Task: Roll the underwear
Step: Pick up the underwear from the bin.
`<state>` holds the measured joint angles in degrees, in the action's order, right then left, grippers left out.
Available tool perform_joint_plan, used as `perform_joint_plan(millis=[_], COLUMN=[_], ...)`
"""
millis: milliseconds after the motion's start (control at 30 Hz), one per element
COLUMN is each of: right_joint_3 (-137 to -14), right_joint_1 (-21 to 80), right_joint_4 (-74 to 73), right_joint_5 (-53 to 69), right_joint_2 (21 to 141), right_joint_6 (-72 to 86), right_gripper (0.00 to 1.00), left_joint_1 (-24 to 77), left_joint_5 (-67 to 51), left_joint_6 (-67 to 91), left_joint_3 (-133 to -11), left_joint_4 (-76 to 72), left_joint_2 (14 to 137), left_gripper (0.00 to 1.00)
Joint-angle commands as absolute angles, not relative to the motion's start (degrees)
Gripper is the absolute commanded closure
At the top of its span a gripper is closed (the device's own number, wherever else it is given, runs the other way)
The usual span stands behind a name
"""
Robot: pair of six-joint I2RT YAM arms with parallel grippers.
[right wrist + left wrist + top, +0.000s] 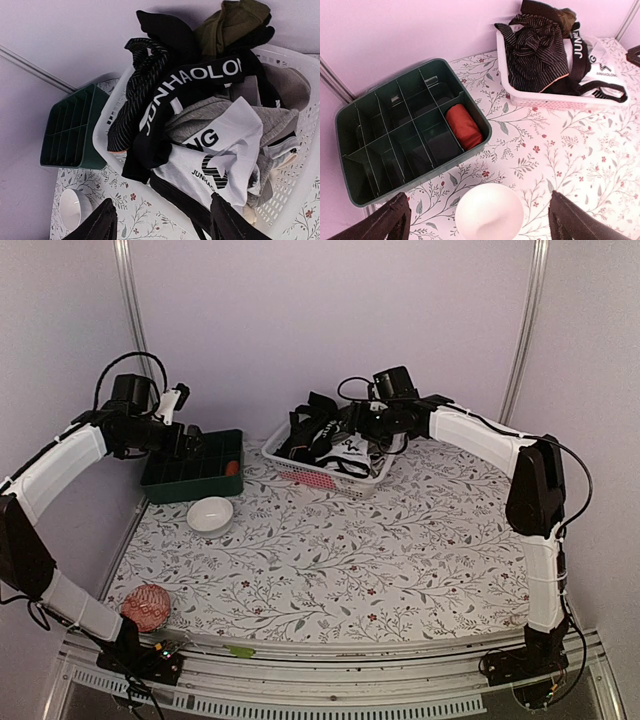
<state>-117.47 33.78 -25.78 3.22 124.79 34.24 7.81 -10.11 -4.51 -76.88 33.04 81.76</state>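
1. Floral-print table (pixel 400 550) (lavender walls behind it) has no garment spread on it, so nothing is laid flat for rolling yet.
2. White lattice basket (pixel 330 480), at the far middle, contains the underwear (pixel 200 130) in 1 tangled heap: black, striped and grey pieces, with a white piece with a black waistband (pixel 225 150) on top. None of it looks rolled.
3. Green divided box (pixel 420 175) sits left of the basket, and nearly all its compartments look empty.
4. Right gripper (pixel 162 222) hangs over the heap with its fingers (pixel 100 225) spread, gripping nothing.
5. Left gripper (pixel 188 443) hovers above the box and a white bowl (pixel 489 212), fingers parted wide and empty.
6. Red roll (pixel 464 126) fills 1 compartment on the box's basket side. I judge at most 1 piece done, and the bulk is left.
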Motion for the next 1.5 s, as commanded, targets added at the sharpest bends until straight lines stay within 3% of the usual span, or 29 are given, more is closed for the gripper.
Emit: perform_joint_plan(millis=[0, 500, 600, 700, 800, 900, 1233, 1467], right_joint_3=[-117.01, -115.91, -116.15, -116.19, -116.19, -116.1, -116.19, -116.28], right_joint_1=[33.67, 33.63, 33.55, 33.41, 33.15, 32.71, 31.56, 31.58], right_joint_4=[-30.76, -35.4, -35.04, -34.83, -34.52, -33.6, -23.29, -14.59], right_joint_5=[0.29, 0.19, 1.74, 2.67, 1.53, 0.43, 4.37, 14.73], right_joint_2=[125.5, 129.46, 129.89, 128.81, 126.28, 123.54, 114.86, 109.45], right_joint_6=[37.31, 39.12, 38.94, 38.94, 39.11, 38.62, 35.76, 35.02], right_gripper=[0.35, 0.31, 0.42, 0.65, 0.79, 1.0, 1.0, 1.0], left_joint_1=[7.93, 7.99, 7.96, 8.0, 7.93, 7.98, 8.21, 8.39], left_joint_5=[-10.9, -10.4, -10.7, -10.59, -10.76, -11.53, -13.82, -15.54], left_joint_6=[-4.92, -5.01, -4.94, -4.93, -5.0, -5.32, -6.6, -6.05], left_joint_3=[-77.6, -77.59, -77.56, -77.5, -77.2, -76.45, -74.76, -75.65], left_joint_4=[31.93, 31.64, 31.47, 31.09, 30.78, 30.06, 25.42, 23.9], left_joint_2=[82.27, 82.88, 82.9, 82.55, 82.34, 81.81, 80.36, 81.11], left_gripper=[0.04, 0.04, 0.04, 0.04, 0.04, 0.04, 0.04, 0.04])
